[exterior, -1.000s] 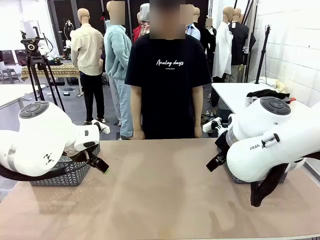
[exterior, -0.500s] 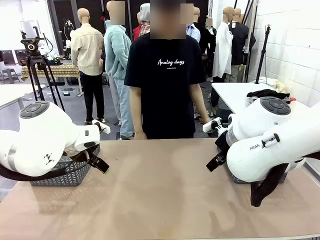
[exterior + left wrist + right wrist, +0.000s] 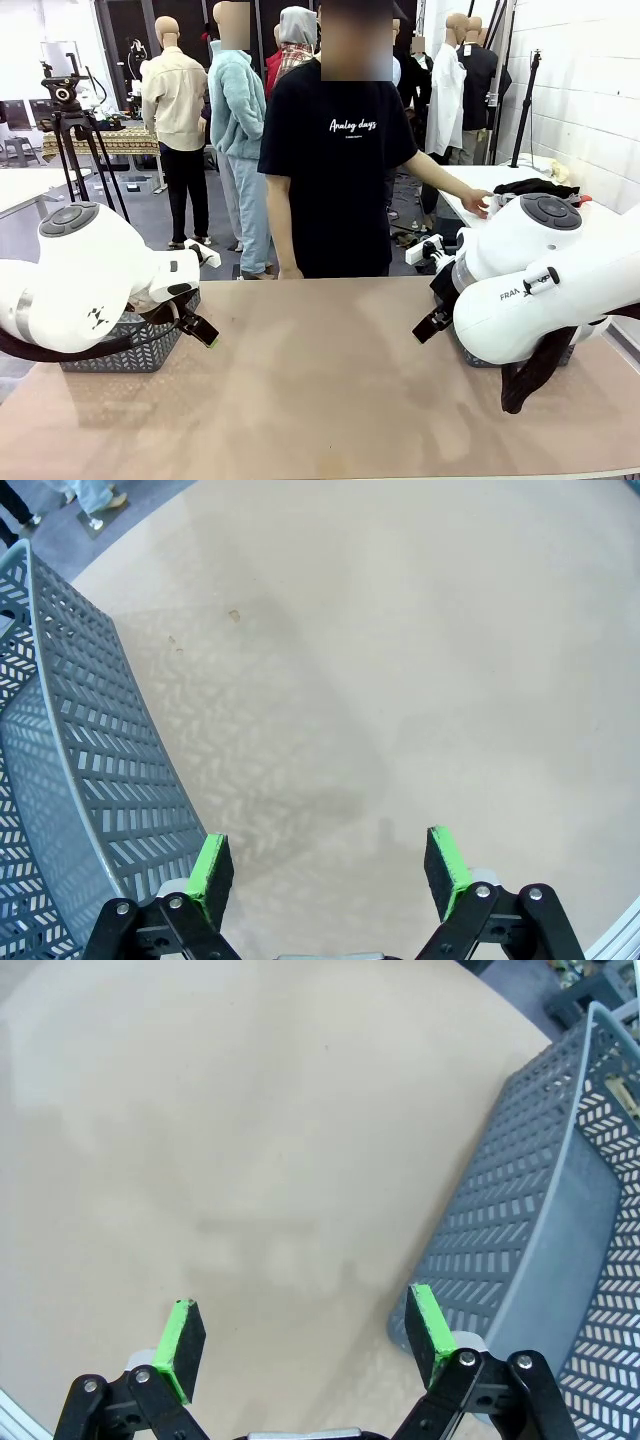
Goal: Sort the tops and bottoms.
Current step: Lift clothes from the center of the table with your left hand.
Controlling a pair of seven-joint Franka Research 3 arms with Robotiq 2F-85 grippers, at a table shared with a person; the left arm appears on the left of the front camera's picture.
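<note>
Robot arms idled over the brown bench (image 3: pixel 330 390) as the person's arm (image 3: pixel 440 175) stretched toward a black garment (image 3: pixel 535 187), probably one of the bottoms, heaped on a white side bench (image 3: pixel 465 180) at upper right of the front view. The left hand (image 3: pixel 330 865) and right hand (image 3: pixel 305 1335) hung with fingers spread wide, holding nothing, beside the left basket (image 3: pixel 70 780) and right basket (image 3: pixel 540 1210). Best practice looked plain: wait until clothing lay between them, then pinch one raised fold from above.
</note>
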